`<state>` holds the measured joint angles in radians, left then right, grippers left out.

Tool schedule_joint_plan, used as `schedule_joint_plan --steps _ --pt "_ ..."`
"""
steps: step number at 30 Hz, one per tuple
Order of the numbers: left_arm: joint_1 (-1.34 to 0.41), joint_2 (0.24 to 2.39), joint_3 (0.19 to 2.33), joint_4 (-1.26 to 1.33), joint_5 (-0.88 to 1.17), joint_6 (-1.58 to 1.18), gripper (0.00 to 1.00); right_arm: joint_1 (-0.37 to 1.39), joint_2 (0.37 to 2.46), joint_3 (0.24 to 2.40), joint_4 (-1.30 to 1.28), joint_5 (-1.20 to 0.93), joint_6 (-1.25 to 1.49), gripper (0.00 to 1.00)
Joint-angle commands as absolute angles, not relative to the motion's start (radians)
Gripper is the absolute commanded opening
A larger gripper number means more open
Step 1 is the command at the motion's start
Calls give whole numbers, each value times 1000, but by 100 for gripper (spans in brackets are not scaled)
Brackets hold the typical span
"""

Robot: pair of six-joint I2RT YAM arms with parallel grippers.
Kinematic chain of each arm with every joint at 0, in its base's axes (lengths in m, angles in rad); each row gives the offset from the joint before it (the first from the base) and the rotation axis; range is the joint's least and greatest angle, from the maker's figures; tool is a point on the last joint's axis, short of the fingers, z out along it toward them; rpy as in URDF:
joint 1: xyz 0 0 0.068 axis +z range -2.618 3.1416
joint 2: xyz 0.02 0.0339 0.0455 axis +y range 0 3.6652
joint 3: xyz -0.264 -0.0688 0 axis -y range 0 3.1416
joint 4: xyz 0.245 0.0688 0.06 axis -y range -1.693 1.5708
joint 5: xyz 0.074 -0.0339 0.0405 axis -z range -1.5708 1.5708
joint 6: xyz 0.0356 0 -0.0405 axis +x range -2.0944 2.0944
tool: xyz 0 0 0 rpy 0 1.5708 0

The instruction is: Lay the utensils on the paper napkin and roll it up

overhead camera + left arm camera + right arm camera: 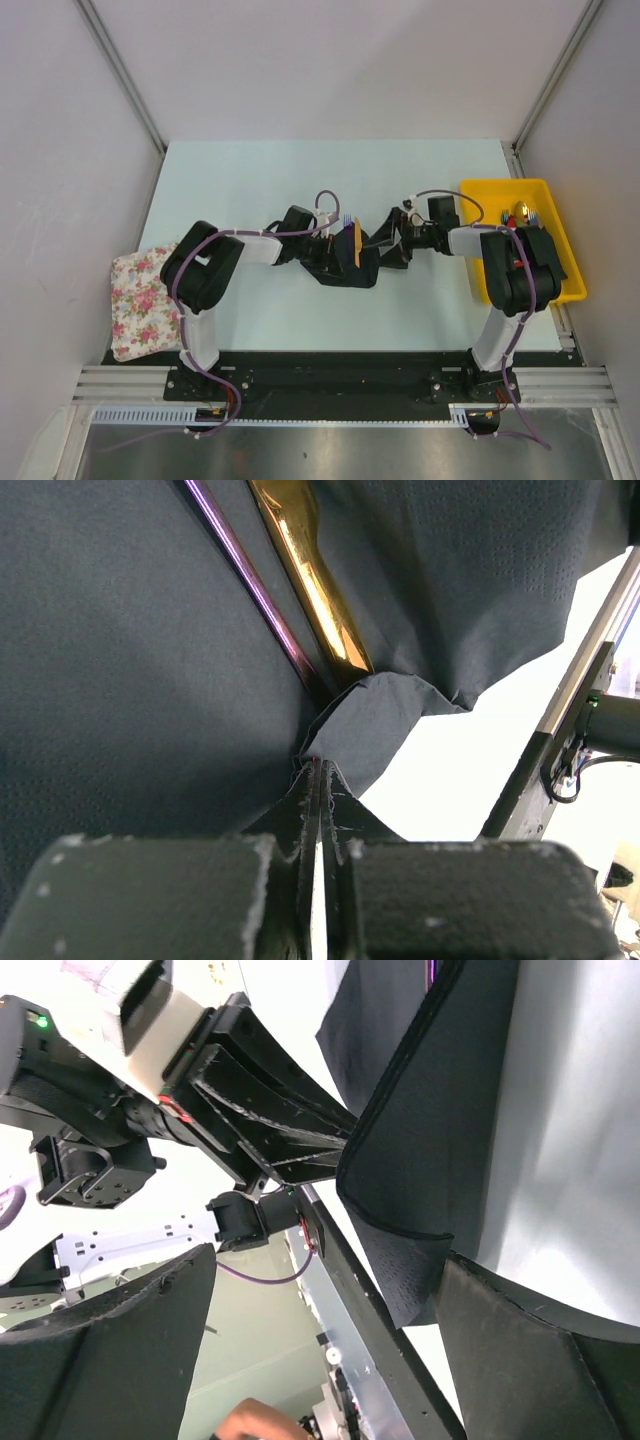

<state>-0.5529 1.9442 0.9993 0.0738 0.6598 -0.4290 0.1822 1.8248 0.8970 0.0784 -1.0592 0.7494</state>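
A floral cloth (140, 300) lies at the tabletop's (250, 170) left edge. At the centre, the left jaws are pressed together on an edge of the black paper napkin (120, 680), and the utensils (310, 580) lie across it. Beside its folded edge, the right jaws stand wide apart, gripping nothing. A yellow tray (500, 185) sits far right.

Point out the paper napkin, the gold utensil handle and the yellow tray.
paper napkin (120, 680): left wrist view, flat dark sheet.
gold utensil handle (310, 577): left wrist view, mid-handle.
yellow tray (500, 184): top external view, far rim.
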Motion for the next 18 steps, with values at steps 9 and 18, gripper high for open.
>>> schedule_joint_plan --steps 9,18 --pt "-549 1968 1002 94 626 -423 1 166 1796 877 124 -1051 793 81" --pt "-549 1970 1005 92 627 -423 1 169 1792 865 31 -1052 750 72"
